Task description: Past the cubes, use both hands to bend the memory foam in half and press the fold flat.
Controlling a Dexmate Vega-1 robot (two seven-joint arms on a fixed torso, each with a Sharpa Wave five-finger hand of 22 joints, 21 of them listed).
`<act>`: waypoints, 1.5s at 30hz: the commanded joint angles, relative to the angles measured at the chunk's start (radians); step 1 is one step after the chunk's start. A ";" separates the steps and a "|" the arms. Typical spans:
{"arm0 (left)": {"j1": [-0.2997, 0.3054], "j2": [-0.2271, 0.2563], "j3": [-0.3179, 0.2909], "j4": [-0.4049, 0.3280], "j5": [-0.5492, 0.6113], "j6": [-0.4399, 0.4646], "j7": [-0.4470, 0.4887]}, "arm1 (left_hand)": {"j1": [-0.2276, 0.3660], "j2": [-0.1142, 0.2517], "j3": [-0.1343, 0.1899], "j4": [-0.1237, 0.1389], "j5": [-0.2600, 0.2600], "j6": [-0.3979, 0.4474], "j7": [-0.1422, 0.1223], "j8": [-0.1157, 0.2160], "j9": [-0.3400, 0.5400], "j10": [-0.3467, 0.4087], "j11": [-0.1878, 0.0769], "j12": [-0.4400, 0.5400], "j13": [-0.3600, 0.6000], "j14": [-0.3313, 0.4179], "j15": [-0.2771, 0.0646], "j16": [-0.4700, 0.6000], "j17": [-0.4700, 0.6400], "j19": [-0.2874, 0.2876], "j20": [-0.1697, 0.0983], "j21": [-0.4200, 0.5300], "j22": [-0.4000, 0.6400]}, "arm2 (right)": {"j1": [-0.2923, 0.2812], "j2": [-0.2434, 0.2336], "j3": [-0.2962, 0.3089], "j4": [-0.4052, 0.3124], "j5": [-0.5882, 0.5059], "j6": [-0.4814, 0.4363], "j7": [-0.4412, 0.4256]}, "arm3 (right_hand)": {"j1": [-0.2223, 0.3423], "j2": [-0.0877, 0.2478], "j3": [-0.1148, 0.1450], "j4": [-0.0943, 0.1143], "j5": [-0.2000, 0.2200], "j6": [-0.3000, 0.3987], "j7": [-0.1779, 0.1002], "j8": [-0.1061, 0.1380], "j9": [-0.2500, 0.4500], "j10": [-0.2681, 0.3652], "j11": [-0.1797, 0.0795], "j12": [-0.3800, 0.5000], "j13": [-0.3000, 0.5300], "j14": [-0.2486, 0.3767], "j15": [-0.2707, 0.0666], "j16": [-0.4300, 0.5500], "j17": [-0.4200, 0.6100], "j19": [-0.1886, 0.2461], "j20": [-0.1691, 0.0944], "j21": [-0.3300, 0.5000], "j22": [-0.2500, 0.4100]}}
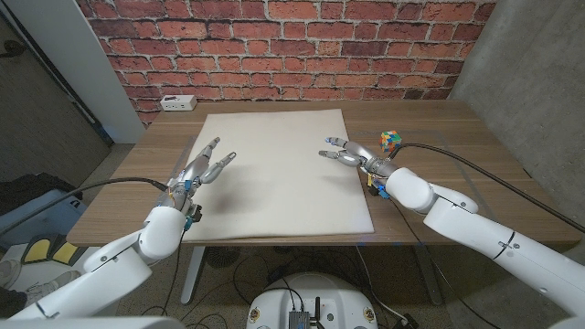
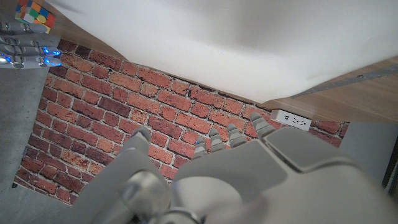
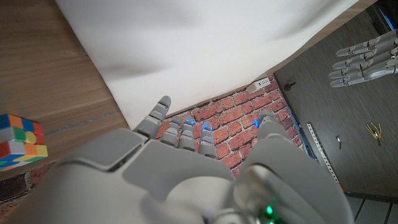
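Note:
A large white sheet of memory foam [image 1: 274,174] lies unfolded on the wooden table [image 1: 430,137]; it also shows as the foam [image 2: 236,43] and the foam [image 3: 205,50] in the wrist views. My left hand [image 1: 203,168] hovers over the foam's left edge with fingers spread, holding nothing. Over the foam's right edge my right hand [image 1: 352,153] is likewise open, fingers reaching toward the middle. A colourful puzzle cube [image 1: 390,141] sits on the table just right of the foam, behind my right hand; the cube [image 3: 18,142] and the cube [image 2: 36,12] appear in both wrist views.
A white power strip [image 1: 177,102] lies at the table's far left corner near the brick wall [image 1: 292,46]. Cables trail from both wrists over the table's sides. Bare wood runs along the foam's left and right.

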State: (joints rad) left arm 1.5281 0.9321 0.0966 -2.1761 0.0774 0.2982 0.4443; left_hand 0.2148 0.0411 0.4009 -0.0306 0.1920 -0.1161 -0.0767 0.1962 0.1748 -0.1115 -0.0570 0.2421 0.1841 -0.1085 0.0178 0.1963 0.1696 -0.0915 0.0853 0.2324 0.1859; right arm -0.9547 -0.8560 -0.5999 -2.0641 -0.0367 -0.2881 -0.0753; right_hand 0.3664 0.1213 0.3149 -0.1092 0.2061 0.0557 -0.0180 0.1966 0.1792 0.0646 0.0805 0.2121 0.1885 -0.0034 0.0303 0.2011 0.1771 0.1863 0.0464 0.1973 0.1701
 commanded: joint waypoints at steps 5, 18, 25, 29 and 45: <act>0.064 0.064 -0.048 -0.065 0.057 0.079 -0.077 | 0.008 -0.017 0.000 -0.014 0.000 0.003 -0.003 0.002 0.002 0.000 -0.004 -0.007 0.004 -0.008 -0.009 -0.006 0.006 -0.007 -0.010 -0.008 0.003 | -0.055 -0.026 -0.012 -0.101 -0.059 -0.086 -0.022 | 0.018 -0.007 0.000 -0.012 -0.004 0.009 0.000 0.004 0.005 0.010 0.004 0.004 0.002 0.010 0.005 -0.001 0.002 0.007 -0.003 0.002 0.001; 0.089 0.094 -0.080 -0.087 0.077 0.098 -0.152 | 0.022 -0.031 -0.004 -0.033 0.003 0.007 -0.007 -0.001 0.002 -0.006 -0.005 -0.014 0.005 -0.022 -0.009 -0.013 0.006 -0.031 -0.001 -0.020 0.002 | -0.098 -0.054 -0.012 -0.158 -0.090 -0.122 -0.033 | 0.022 -0.023 -0.006 -0.022 -0.007 0.030 -0.003 0.008 0.005 0.019 0.002 0.003 0.002 0.014 0.005 -0.002 0.002 0.010 -0.003 0.001 0.001; 0.113 0.095 -0.100 -0.110 0.094 0.123 -0.174 | 0.025 -0.038 -0.006 -0.038 0.004 0.009 -0.012 -0.001 0.002 -0.005 -0.008 -0.016 0.005 -0.023 -0.008 -0.013 0.006 -0.036 0.000 -0.022 0.002 | -0.117 -0.069 -0.016 -0.192 -0.122 -0.159 -0.040 | 0.022 -0.031 -0.010 -0.025 -0.008 0.035 -0.003 0.009 0.005 0.023 0.002 0.003 0.002 0.017 0.003 -0.002 0.003 0.011 -0.002 0.001 0.001; 0.122 0.101 -0.106 -0.119 0.108 0.127 -0.190 | 0.028 -0.043 -0.008 -0.043 0.005 0.015 -0.014 0.001 0.002 0.000 -0.009 -0.015 0.005 -0.023 -0.008 -0.013 0.006 -0.036 0.001 -0.022 0.002 | -0.124 -0.073 -0.022 -0.207 -0.139 -0.180 -0.037 | 0.023 -0.033 -0.010 -0.027 -0.008 0.037 -0.003 0.009 0.005 0.025 0.002 0.003 0.002 0.018 0.002 -0.002 0.003 0.012 -0.001 0.001 0.001; 0.160 0.127 -0.126 -0.162 0.179 0.182 -0.253 | 0.040 -0.074 -0.021 -0.066 0.009 0.035 -0.044 0.003 0.003 0.011 -0.016 -0.016 0.005 -0.019 -0.009 -0.012 0.006 -0.019 0.012 -0.018 0.001 | -0.164 -0.096 -0.045 -0.277 -0.194 -0.284 -0.032 | 0.041 -0.047 -0.011 -0.041 -0.006 0.049 -0.006 0.009 0.005 0.030 -0.009 0.001 0.002 0.022 -0.001 -0.004 0.002 0.017 -0.001 0.000 0.000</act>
State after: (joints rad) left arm 1.6567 1.0430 -0.0110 -2.3040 0.2028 0.4279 0.2379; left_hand 0.2549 -0.0216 0.3815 -0.0885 0.1969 -0.0803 -0.1095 0.1962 0.1746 -0.1027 -0.0733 0.2268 0.1839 -0.1214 0.0126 0.1849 0.1696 -0.1111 0.0947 0.2106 0.1862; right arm -1.0877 -0.9339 -0.6274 -2.2887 -0.1954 -0.5070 -0.1113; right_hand 0.4031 0.0844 0.3018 -0.1442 0.1981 0.0967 -0.0233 0.1966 0.1792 0.0877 0.0750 0.2121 0.1882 0.0108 0.0266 0.2011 0.1771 0.1931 0.0466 0.1973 0.1676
